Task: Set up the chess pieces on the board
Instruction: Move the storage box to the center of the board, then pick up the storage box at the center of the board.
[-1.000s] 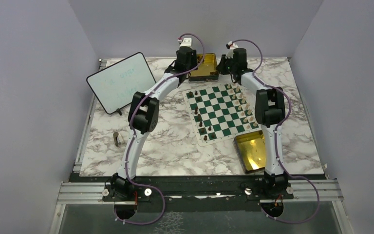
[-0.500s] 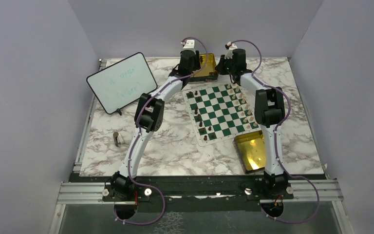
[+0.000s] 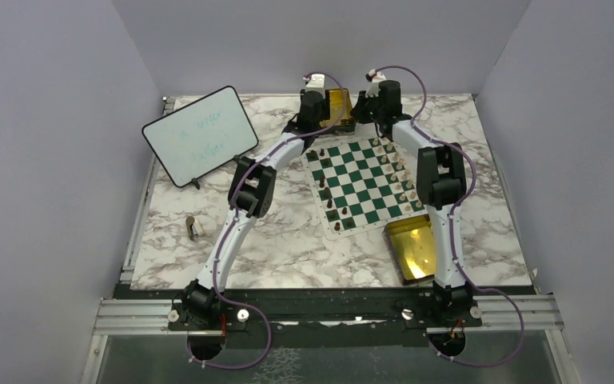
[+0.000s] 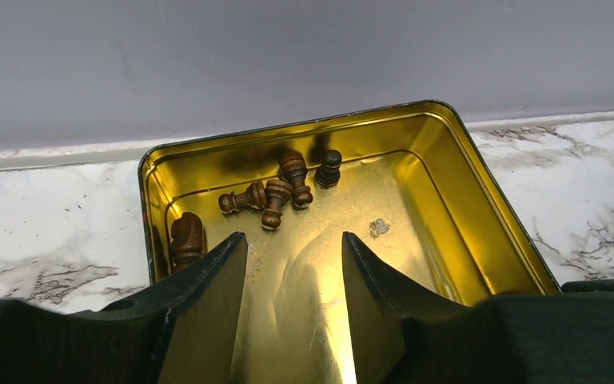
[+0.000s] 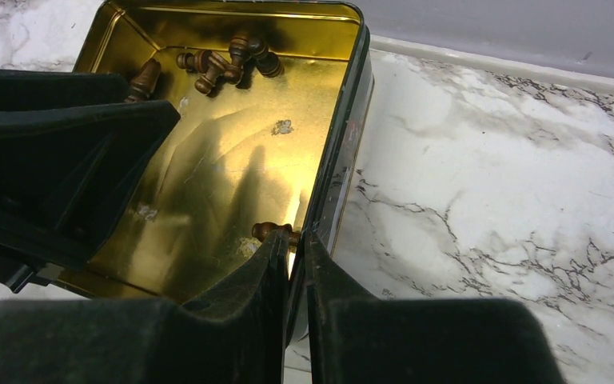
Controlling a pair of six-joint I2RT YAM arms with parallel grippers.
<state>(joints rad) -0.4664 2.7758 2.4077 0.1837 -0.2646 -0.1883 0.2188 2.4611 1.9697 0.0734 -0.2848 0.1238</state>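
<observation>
Brown chess pieces (image 4: 275, 202) beyond released left tool (image 4: 292, 238); right tool (image 5: 296, 238) seemingly clenched on tin (image 5: 342, 136).

White marble-pattern table (image 3: 288, 244), plain grey walls (image 3: 48, 144), metal rail (image 3: 132, 317) at near edge.

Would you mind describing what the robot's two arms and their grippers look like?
Both the left arm and the right arm have slim white links joined by bulky black joint housings, with a thin purple cable running along each and looping at the base. The left gripper and right gripper are dark, nearly black, each with two wedge-shaped fingers.
</observation>
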